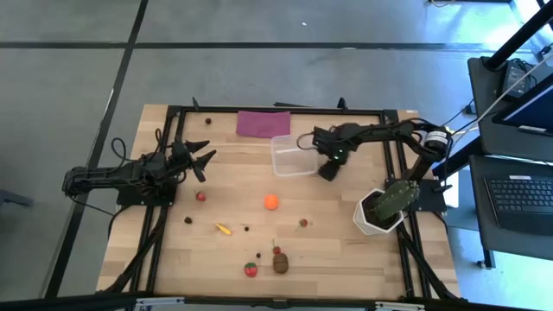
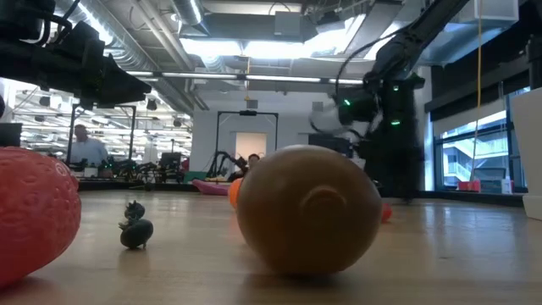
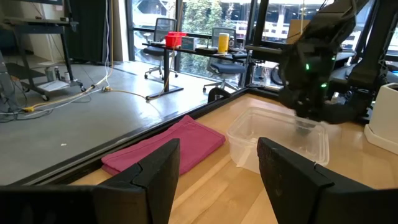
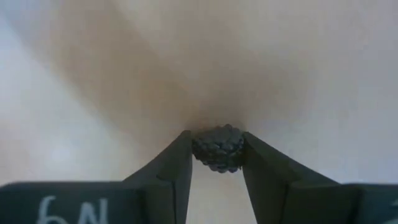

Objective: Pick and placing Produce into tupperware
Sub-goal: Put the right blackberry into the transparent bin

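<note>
Right end effector (image 4: 216, 163) pinched a tiny dark berry (image 4: 217, 148) on the table just right of the tupperware (image 1: 294, 156); the shallow tip grip (barely any bite) could let it pop out on lifting. Left end effector (image 3: 217, 168), parted and empty, waited far-left.

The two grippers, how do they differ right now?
The right gripper has its fingers pinched on a small dark berry; the left gripper holds nothing, its fingers apart. The right one sits beside the tupperware; the left hangs over bare table, away from it. Both are dark, two-fingered.
</note>
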Motion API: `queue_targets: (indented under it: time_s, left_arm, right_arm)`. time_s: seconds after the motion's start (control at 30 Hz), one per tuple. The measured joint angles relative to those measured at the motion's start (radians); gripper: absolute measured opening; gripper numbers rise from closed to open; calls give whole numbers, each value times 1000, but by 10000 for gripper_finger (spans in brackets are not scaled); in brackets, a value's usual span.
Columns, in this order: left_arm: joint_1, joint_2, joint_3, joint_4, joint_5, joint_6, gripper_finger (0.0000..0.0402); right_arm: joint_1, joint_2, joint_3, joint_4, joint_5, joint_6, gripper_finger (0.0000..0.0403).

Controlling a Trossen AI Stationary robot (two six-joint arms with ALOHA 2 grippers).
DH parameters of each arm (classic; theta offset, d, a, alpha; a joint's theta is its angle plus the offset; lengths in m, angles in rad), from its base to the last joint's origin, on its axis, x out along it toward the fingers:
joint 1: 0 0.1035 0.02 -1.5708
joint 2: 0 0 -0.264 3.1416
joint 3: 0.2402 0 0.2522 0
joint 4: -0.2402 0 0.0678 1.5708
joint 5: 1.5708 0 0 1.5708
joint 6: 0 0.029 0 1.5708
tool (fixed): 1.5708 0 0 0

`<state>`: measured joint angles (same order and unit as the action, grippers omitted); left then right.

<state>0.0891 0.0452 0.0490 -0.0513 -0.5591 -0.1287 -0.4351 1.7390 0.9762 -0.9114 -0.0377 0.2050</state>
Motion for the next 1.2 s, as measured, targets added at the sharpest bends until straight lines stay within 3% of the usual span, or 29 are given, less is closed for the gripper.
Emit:
queue_targets:
  time_s: [0.2, 0.5, 0.67, 0.93, 1.2]
  left_arm:
    - [0, 0, 0, 0, 0, 0, 206]
    - [0, 0, 0, 0, 0, 0, 206]
    - [0, 0, 0, 0, 0, 0, 206]
    - [0, 0, 0, 0, 0, 0, 206]
    - [0, 0, 0, 0, 0, 0, 206]
  right_arm:
    - [-7, -2, 174, -227, -130, -114, 122]
    - [-6, -8, 510, -250, -408, -270, 122]
    - [18, -8, 643, -87, -360, -262, 122]
    - [84, 11, 667, 34, -88, -267, 122]
    - [144, 149, 654, -6, -76, -316, 122]
